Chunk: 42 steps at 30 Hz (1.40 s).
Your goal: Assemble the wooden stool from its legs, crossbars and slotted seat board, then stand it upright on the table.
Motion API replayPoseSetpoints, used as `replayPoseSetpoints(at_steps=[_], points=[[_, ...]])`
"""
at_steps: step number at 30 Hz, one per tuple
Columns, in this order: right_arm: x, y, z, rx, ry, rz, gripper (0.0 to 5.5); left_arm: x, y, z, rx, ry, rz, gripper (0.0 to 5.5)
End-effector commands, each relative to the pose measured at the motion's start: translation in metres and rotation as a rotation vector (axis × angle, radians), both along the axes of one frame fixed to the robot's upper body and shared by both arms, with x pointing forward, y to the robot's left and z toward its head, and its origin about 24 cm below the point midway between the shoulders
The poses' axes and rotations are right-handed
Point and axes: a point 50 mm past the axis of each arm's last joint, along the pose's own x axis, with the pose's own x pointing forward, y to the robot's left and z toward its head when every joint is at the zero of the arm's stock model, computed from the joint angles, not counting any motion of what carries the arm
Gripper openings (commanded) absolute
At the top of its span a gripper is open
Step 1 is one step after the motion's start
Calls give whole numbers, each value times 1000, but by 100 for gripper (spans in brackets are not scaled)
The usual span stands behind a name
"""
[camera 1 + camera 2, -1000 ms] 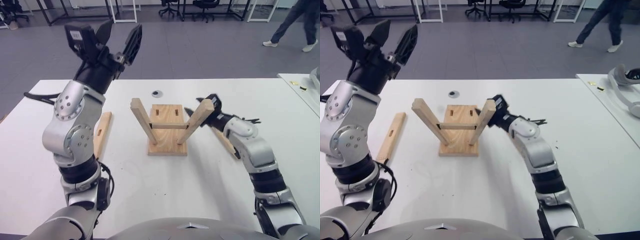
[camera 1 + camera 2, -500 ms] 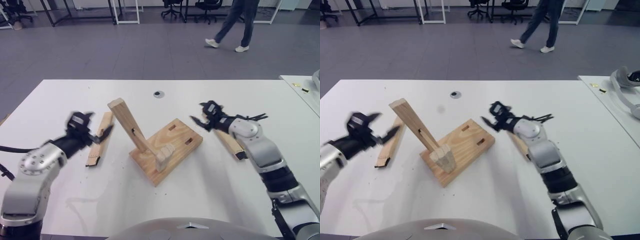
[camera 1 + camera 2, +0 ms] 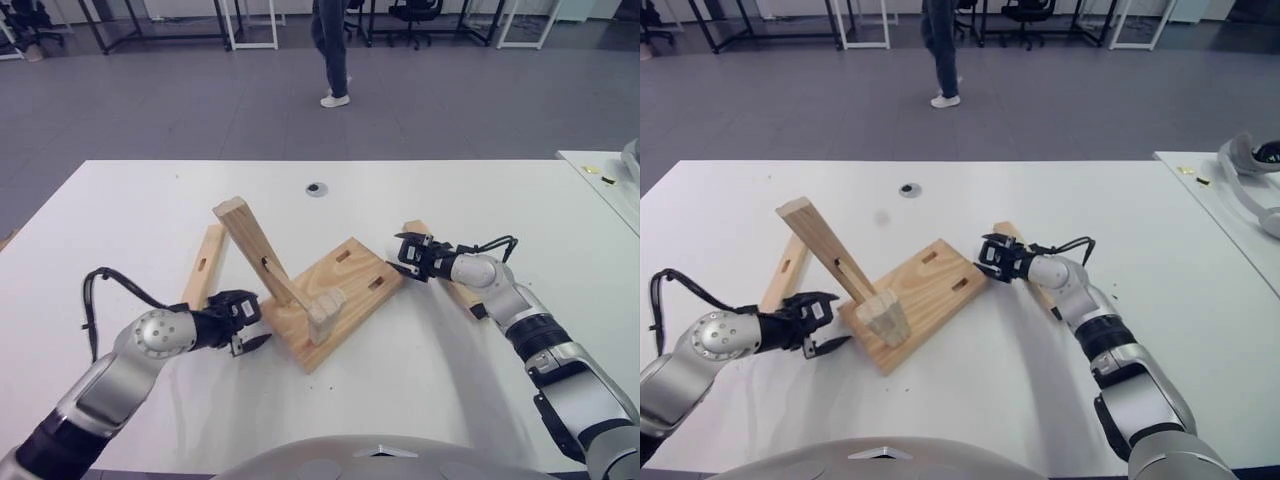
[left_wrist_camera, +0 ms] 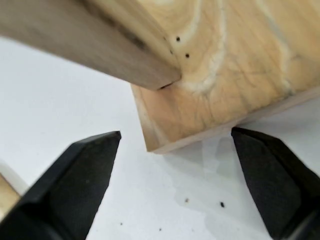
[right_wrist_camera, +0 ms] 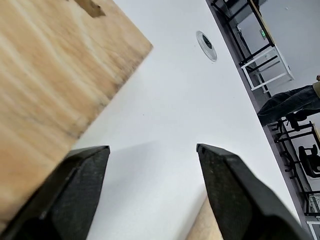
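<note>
The slotted seat board (image 3: 352,283) lies flat and turned at an angle on the white table (image 3: 330,400). A wooden leg (image 3: 254,250) rises from it, leaning to the left, with the end of another wooden piece (image 3: 324,312) at its foot. My left gripper (image 3: 246,331) is open, low at the board's near-left corner (image 4: 200,110), which lies just ahead of its fingers (image 4: 85,165). My right gripper (image 3: 403,262) is open at the board's right corner (image 5: 55,75). One loose leg (image 3: 203,263) lies left of the board, another (image 3: 468,298) under my right forearm.
A round cable hole (image 3: 316,188) sits in the table behind the board. A second white table (image 3: 1230,210) with a grey object (image 3: 1255,175) stands at the right. The near part of the table offers free room.
The board has turned and the legged frame has turned with it. My left gripper came down from high up, past the loose left leg, to the board's corner. My right gripper closed in on the right corner.
</note>
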Motion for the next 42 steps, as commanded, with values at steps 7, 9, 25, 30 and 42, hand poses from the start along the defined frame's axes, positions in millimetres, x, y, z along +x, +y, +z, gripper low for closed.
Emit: replayPoseSetpoints(at_steps=[7, 9, 25, 30, 42], points=[[-68, -3, 29, 55, 297, 222, 328, 125, -63, 6, -514, -284, 164, 410], [-64, -16, 59, 90, 243, 156, 328, 141, -30, 16, -446, -364, 210, 410], [5, -18, 15, -67, 64, 28, 328, 38, -17, -25, -85, -57, -95, 410], [-18, -1, 14, 34, 145, 167, 328, 66, -41, -44, -126, -103, -5, 410], [-27, -13, 52, 342, -51, -124, 328, 78, -23, -20, -183, -261, 104, 410]])
